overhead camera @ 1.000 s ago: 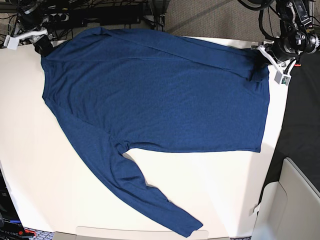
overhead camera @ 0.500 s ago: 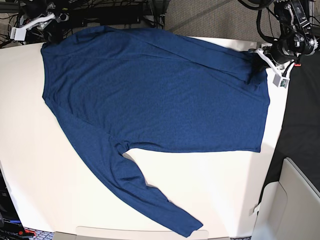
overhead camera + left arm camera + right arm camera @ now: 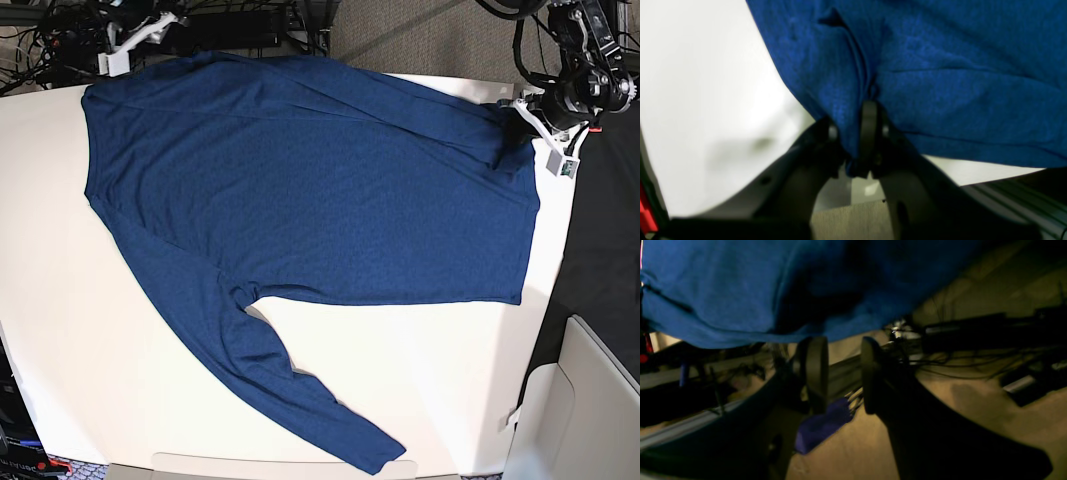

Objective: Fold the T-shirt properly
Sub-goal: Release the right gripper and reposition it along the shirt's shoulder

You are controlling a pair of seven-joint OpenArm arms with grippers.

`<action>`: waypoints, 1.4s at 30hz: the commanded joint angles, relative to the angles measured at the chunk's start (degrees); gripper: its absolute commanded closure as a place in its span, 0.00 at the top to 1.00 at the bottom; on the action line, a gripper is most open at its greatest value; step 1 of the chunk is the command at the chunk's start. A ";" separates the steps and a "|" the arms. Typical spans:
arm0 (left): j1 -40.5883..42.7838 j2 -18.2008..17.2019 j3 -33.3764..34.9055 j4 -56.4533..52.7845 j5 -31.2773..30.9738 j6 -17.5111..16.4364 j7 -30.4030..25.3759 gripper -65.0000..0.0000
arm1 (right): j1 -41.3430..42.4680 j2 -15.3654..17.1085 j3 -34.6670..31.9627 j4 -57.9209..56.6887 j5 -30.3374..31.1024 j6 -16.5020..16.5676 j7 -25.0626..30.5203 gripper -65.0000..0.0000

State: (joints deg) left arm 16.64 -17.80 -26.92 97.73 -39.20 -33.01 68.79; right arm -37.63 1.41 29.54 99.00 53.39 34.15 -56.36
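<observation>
A big dark blue knit T-shirt (image 3: 320, 190) with long sleeves lies spread flat on the white bench (image 3: 90, 360). One sleeve stretches down toward the near edge of the bench. At the far corner of the shirt, by the bench's side edge, the left end effector (image 3: 858, 133) is pinching a bunched bit of the blue cloth between its black fingers (image 3: 868, 130). The right end effector (image 3: 840, 373) is off the far edge of the bench, just below the shirt's hanging edge. Its two round pads (image 3: 816, 373) stand apart with nothing between them.
</observation>
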 commanded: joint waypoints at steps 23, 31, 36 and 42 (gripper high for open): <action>-0.34 -0.97 -0.29 0.77 -0.49 -0.08 -0.53 0.09 | 3.91 0.39 0.31 -3.40 -6.84 4.57 1.02 0.75; -0.34 -0.97 -0.29 0.68 -0.49 -0.08 -0.53 0.09 | 7.60 0.39 -0.05 -6.74 -7.28 4.57 3.65 0.75; -0.34 -0.97 -0.29 0.68 -0.49 -0.08 -0.44 0.09 | 8.13 0.83 -0.13 -12.10 -7.89 4.57 3.65 0.75; -0.34 -0.97 -0.29 0.68 -0.49 -0.08 -0.44 0.09 | 9.10 0.30 -0.05 -12.45 -14.22 5.10 3.83 0.75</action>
State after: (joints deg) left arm 16.62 -17.82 -26.92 97.73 -39.20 -32.99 68.79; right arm -28.58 1.39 29.28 85.65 38.04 38.39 -53.36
